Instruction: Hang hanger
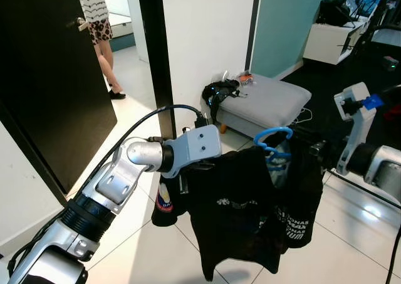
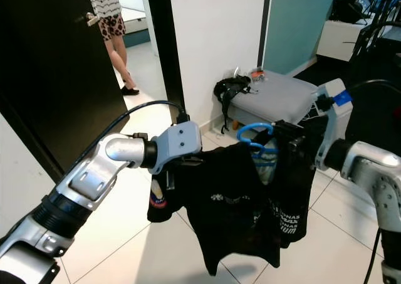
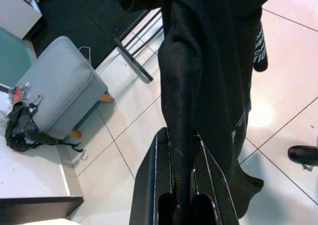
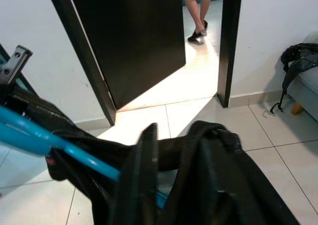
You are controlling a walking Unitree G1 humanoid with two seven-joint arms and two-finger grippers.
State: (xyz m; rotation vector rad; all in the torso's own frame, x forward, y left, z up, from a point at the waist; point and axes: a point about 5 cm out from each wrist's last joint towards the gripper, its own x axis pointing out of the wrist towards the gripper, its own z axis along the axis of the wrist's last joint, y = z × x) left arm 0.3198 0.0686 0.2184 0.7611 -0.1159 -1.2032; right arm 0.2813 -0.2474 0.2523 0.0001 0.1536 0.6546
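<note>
Blue plastic hanger [image 1: 274, 144] carrying black printed shirt [image 1: 241, 209], hook up, held in mid-air above tiled floor; shirt drapes down, bunched at both shoulders.

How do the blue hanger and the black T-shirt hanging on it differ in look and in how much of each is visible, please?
The blue hanger is thin, rigid, bright plastic; the black T-shirt is soft dark fabric with white print. Little more than the hanger's hook shows, whereas the T-shirt drapes in full, sagging toward the tiled floor. Both are held up between the left gripper and right gripper, each pinching the cloth.
</note>
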